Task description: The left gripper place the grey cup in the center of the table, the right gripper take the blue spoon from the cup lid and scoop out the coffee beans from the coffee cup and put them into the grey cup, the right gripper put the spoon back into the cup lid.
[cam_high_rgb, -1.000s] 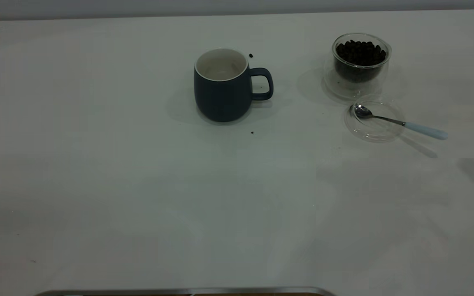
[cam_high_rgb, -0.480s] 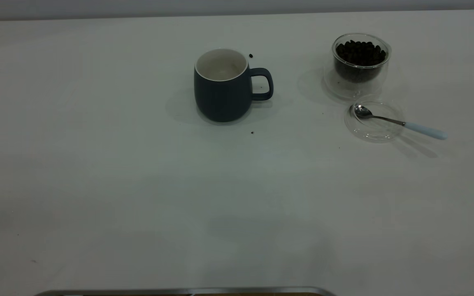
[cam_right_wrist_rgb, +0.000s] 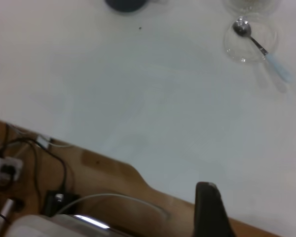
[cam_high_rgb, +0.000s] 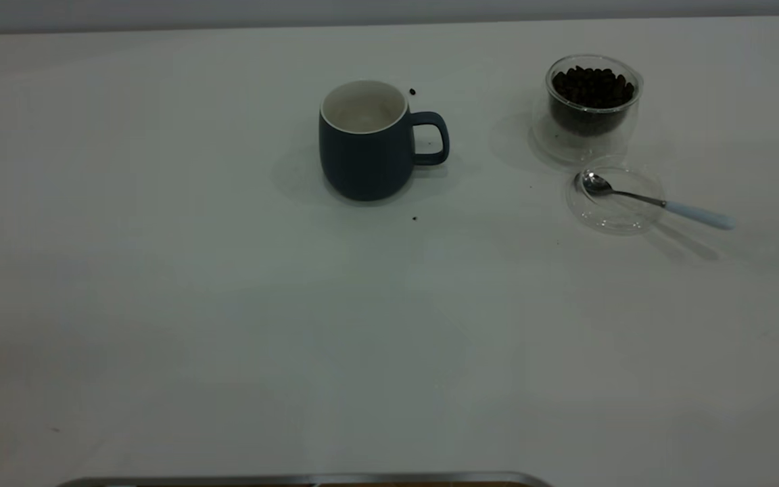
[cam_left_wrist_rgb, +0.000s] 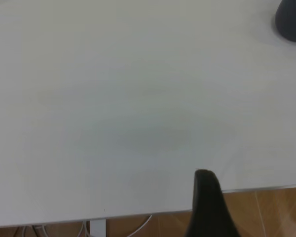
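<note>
The spoon lies with its bowl in the clear lid and its pale handle pointing out toward the right — the right hand is the nearer, pulled back past the counter edge. Both hands are open. The cup stands mid-counter.

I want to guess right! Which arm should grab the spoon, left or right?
Likely right. The spoon lies in the cup lid at the right of the table; the right wrist view shows it, the left one only the grey cup. Both arms are outside the exterior view.
</note>
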Action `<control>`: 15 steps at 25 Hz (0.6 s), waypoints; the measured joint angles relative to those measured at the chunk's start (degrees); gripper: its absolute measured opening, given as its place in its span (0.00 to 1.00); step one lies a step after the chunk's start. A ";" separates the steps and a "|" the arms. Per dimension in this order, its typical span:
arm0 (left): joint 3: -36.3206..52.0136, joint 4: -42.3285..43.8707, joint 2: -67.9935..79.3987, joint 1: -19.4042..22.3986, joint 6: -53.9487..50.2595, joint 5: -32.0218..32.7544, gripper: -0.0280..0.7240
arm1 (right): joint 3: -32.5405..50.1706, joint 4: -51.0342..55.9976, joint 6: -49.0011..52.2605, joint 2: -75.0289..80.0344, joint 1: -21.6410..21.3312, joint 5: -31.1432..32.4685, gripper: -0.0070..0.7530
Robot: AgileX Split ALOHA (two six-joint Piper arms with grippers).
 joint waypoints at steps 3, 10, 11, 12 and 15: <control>0.00 0.00 0.00 0.00 0.00 0.00 0.77 | 0.00 -0.05 -0.32 -6.20 0.00 1.94 0.67; 0.00 0.00 0.00 0.00 0.00 0.00 0.77 | 0.19 -3.29 -1.74 -20.09 0.00 2.77 0.67; 0.00 0.00 0.00 0.00 0.00 0.00 0.77 | 0.51 -4.27 -1.34 -22.20 0.00 2.65 0.67; 0.00 0.00 0.00 0.00 0.00 0.00 0.77 | 1.07 -5.24 -0.25 -24.33 0.00 2.31 0.67; 0.00 0.00 0.00 0.00 0.00 0.00 0.77 | 3.69 -7.64 4.69 -29.70 1.67 0.21 0.67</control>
